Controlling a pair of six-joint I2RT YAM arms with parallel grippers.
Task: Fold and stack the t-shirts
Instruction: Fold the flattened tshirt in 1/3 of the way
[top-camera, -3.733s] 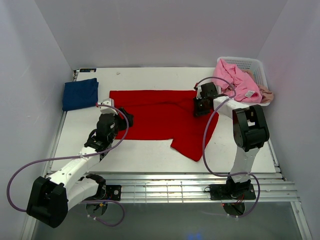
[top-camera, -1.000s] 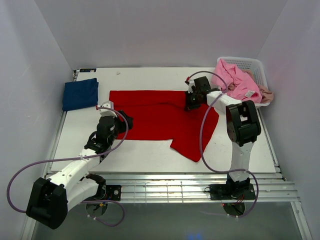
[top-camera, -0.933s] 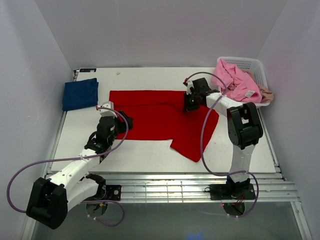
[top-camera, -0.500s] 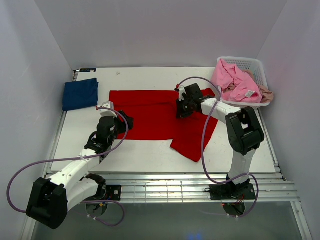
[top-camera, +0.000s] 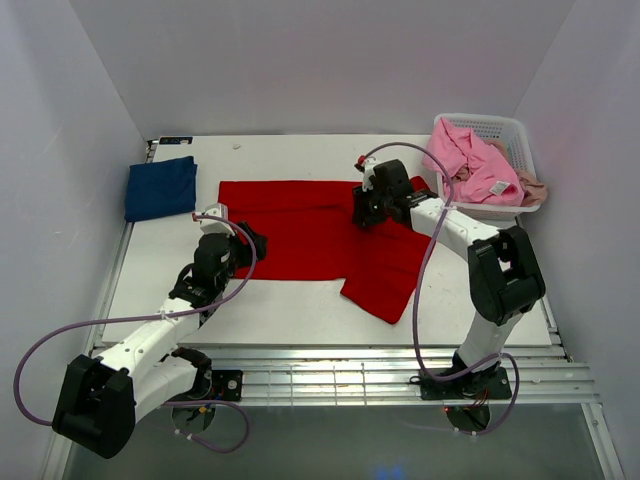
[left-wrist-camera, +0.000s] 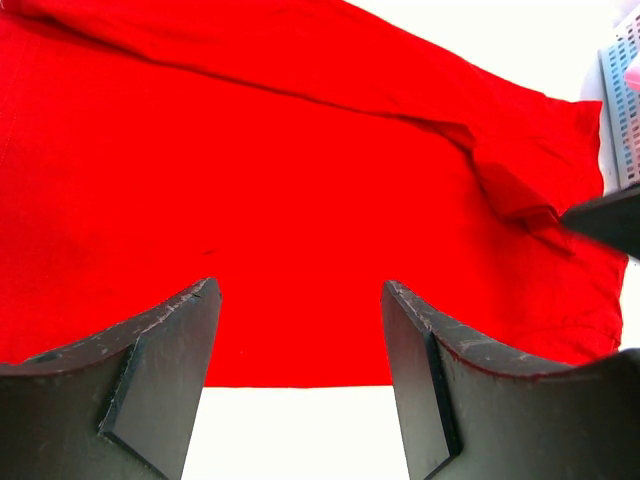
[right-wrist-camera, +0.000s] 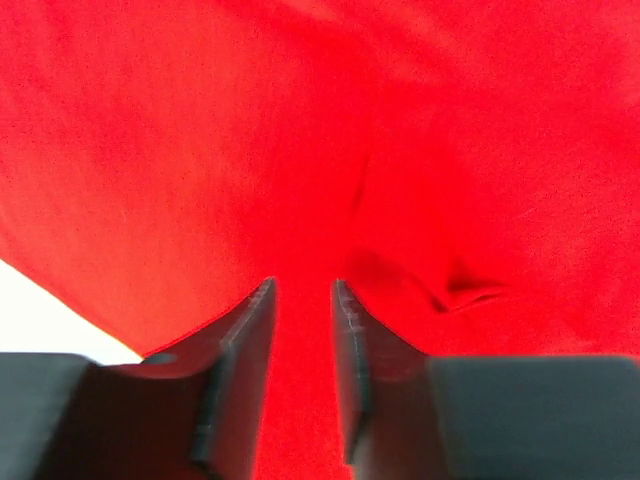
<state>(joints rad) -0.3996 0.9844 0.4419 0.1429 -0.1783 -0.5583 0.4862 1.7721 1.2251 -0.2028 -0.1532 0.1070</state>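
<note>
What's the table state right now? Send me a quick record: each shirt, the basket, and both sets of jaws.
red t-shirt: mid-table, partly folded
navy t-shirt: folded, far left, apart from the red one
pink t-shirt: bunched in the basket, far right
left gripper: jaws wide open, over the red shirt's near hem
right gripper: jaws nearly closed, above red cloth beside a wrinkle; whether it has a pinch is unclear
fully folded so far: navy only
</note>
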